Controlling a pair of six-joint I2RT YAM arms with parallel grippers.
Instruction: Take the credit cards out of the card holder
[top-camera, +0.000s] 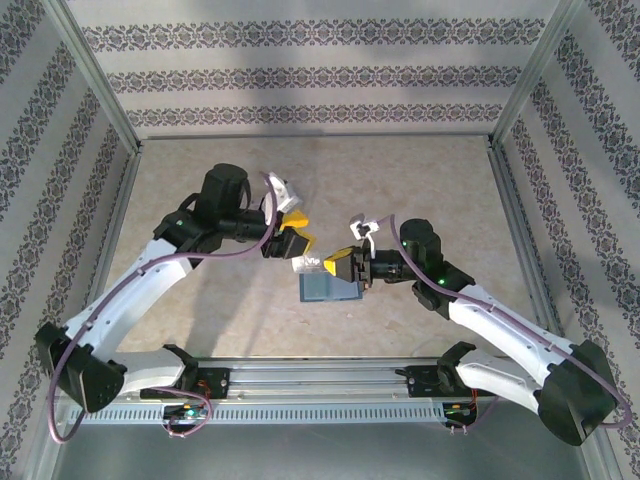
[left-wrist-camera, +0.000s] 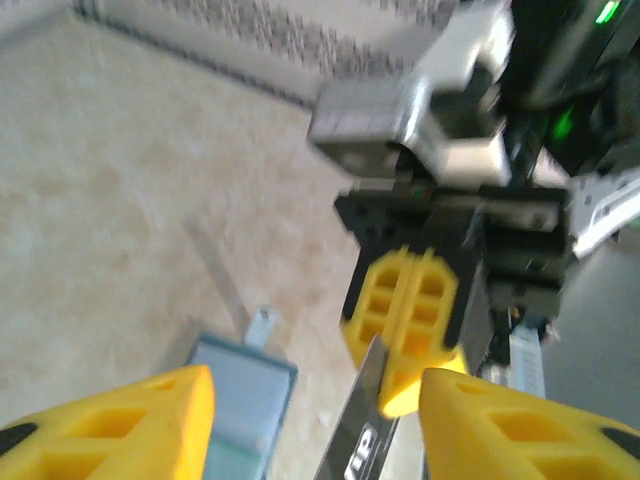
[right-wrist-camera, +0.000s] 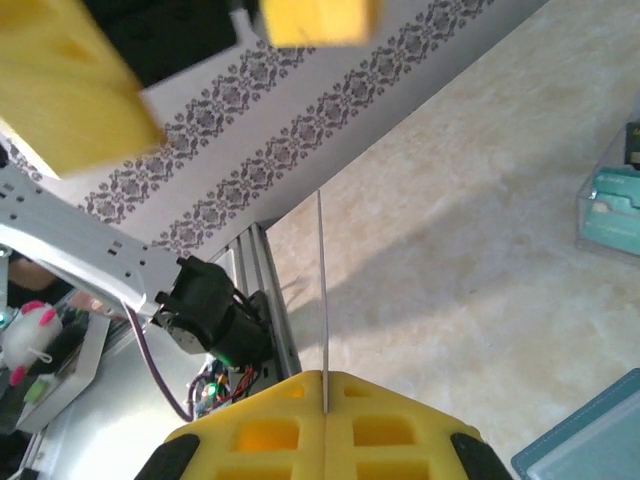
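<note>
- At centre-left of the overhead view, the left end effector (top-camera: 298, 243) hangs over the beige table (top-camera: 420, 190), its yellow fingers parted to a middling gap and closed on nothing.
- Just right of it, a pale credit card (top-camera: 306, 263) juts out toward the left end effector. The card is well clear of the card holder.
- Below that card in the frame, the blue-grey card holder (top-camera: 325, 291) lies flat on the table, just beside the right end effector's tip.
- Right of centre, the right end effector (top-camera: 345, 265) is clamped on the credit card, jaws pressed together on it.
- Seen from the left wrist, the left end effector (left-wrist-camera: 315, 400) shows one yellow finger (left-wrist-camera: 130, 420) at lower left and the other at lower right, with open space between them.
- The card holder (left-wrist-camera: 240, 385) sits on the table near the lower left finger, and the credit card (left-wrist-camera: 358, 430) stands edge-on in the gap, touching neither finger.
- Above the card in that view, the right end effector (left-wrist-camera: 405, 330) pinches the card's far end.
- Seen from the right wrist, the right end effector (right-wrist-camera: 325, 385) at bottom centre grips the credit card (right-wrist-camera: 322, 280), which appears as a thin upright line.
</note>
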